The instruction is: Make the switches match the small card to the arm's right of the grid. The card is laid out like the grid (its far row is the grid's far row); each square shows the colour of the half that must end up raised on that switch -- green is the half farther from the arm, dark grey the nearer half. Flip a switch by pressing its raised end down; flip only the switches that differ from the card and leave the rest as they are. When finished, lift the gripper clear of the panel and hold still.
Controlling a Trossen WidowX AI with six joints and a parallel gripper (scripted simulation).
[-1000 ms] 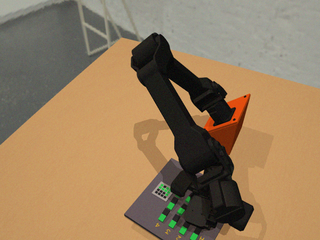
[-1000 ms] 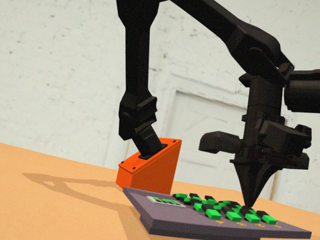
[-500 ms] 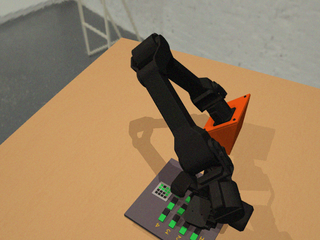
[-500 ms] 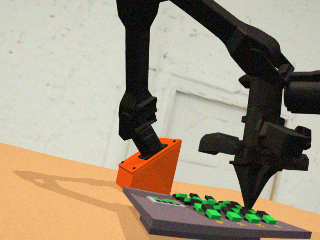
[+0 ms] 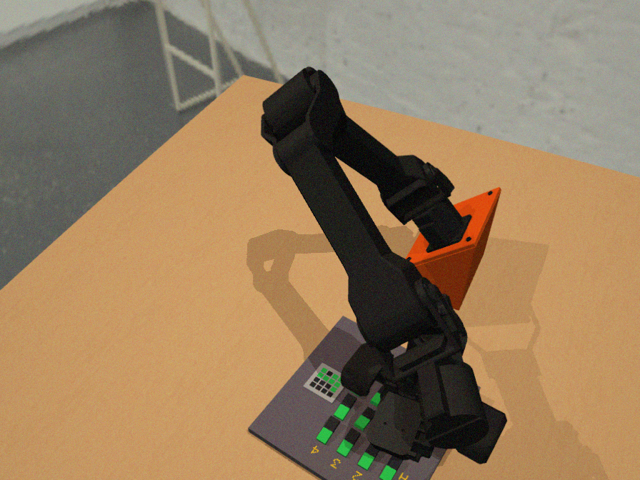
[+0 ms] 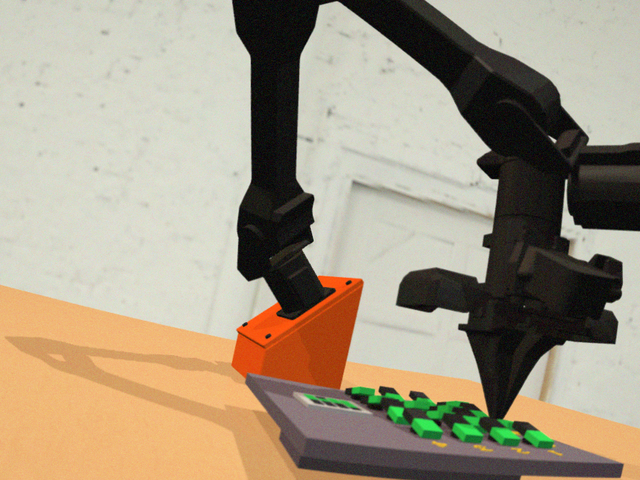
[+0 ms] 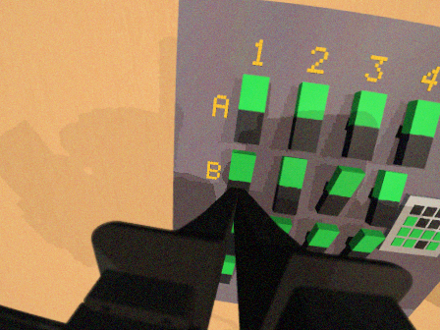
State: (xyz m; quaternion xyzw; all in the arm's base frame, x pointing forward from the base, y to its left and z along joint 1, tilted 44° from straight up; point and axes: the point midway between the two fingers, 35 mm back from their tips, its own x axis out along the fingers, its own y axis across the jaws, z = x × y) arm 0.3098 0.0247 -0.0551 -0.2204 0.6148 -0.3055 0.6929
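Observation:
The dark grey panel (image 5: 278, 413) (image 6: 361, 438) (image 7: 201, 29) carries a grid of green and dark grey switches. My gripper (image 6: 496, 417) (image 7: 236, 193) is shut with nothing between its tips. The tips are low at switch B1 (image 7: 242, 168), over its dark nearer half; contact is hard to tell. In the top view the arm hides the tips. Row A shows green far halves and dark near halves, as at A1 (image 7: 253, 93). Rows C and D are partly hidden by the fingers. The card (image 5: 308, 383) (image 7: 414, 200) shows a dark far row; its third row is green.
The orange arm base (image 5: 460, 273) (image 6: 323, 341) stands beyond the panel's near edge. The tan table (image 5: 155, 310) (image 6: 128, 351) (image 7: 74, 59) surrounds the panel. The arm's shadow falls across part of the table and panel. The card lies beside column 4.

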